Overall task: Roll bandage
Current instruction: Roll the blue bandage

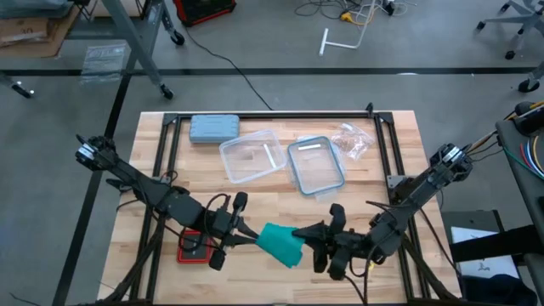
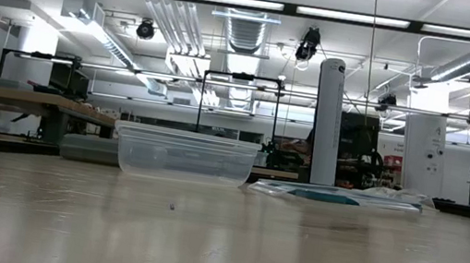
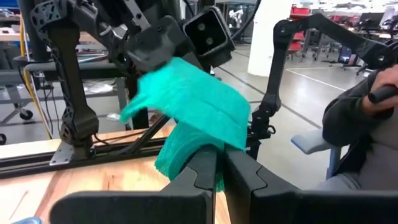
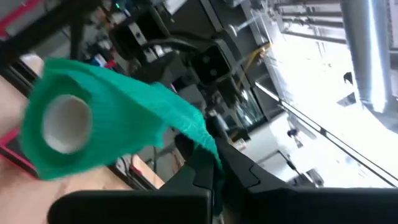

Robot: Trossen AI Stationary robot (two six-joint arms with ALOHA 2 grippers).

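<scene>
Left tool (image 1: 240, 231) & right tool (image 1: 316, 240) both pinch bandage (image 1: 280, 243) nr front table (image 1: 399, 170) edge.

Grey floor (image 1: 255, 38) with loose cables (image 1: 340, 13), white columns (image 2: 327, 122) beneath long ceiling lights (image 2: 355, 18).

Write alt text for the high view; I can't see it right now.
Seen from above, both grippers, left and right, hold a teal bandage between them near the table's front edge. Behind sit a clear container, a flat blue-rimmed lid and a grey-blue case.

Robotics lab: exposed ceiling ducts (image 2: 247, 3), workbenches (image 2: 20, 101).
</scene>
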